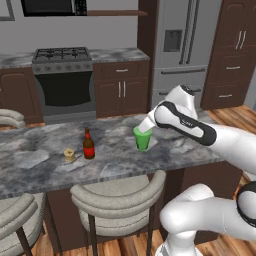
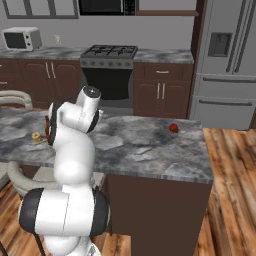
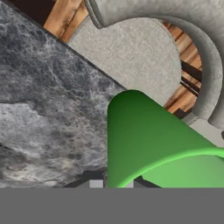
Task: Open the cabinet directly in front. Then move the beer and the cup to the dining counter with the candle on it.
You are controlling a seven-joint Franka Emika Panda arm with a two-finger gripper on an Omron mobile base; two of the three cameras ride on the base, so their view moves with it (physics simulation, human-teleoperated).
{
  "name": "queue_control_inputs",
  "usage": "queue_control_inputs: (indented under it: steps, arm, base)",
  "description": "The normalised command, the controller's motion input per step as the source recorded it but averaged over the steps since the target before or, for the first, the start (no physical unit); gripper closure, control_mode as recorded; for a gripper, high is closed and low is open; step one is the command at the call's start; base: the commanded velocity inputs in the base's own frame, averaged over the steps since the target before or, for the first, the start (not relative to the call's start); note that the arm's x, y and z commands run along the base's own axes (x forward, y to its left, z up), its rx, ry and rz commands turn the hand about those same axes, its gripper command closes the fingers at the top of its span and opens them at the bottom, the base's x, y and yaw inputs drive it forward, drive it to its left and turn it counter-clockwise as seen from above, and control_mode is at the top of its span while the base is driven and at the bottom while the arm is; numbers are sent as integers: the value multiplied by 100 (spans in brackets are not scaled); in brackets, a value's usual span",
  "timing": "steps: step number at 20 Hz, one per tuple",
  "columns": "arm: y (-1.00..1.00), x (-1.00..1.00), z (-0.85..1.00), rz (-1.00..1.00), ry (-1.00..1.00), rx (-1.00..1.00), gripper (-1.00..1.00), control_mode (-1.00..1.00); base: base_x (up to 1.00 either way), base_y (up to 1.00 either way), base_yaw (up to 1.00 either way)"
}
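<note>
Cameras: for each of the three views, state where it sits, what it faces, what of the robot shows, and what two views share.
Left base view: behind the arm's left, facing the dining counter; the arm reaches to the cup.
Right base view: behind its right, facing the same counter; white arm links at left.
Hand view: on the hand, looking along the gripper at the cup.
Both base views share the candle and the stove.

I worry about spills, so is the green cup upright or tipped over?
Upright: the cup is held in the air above the dining counter, rim upward, with the gripper shut on its rim.
</note>
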Motion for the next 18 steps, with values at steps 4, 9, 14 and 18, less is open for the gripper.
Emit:
queue_control_inputs:
  steps: [4,9,14,18]
  arm:
    - [21,29,-31,0,0,-13,100,-100]
    - [1,17,-57,0,-8,-2,100,-100]
    - [6,7,-35,0,-12,2,100,-100]
    - [28,13,-7,0,-9,6,100,-100]
  base:
    - [0,0,0]
    - [0,0,0]
    - [0,0,0]
    - [0,0,0]
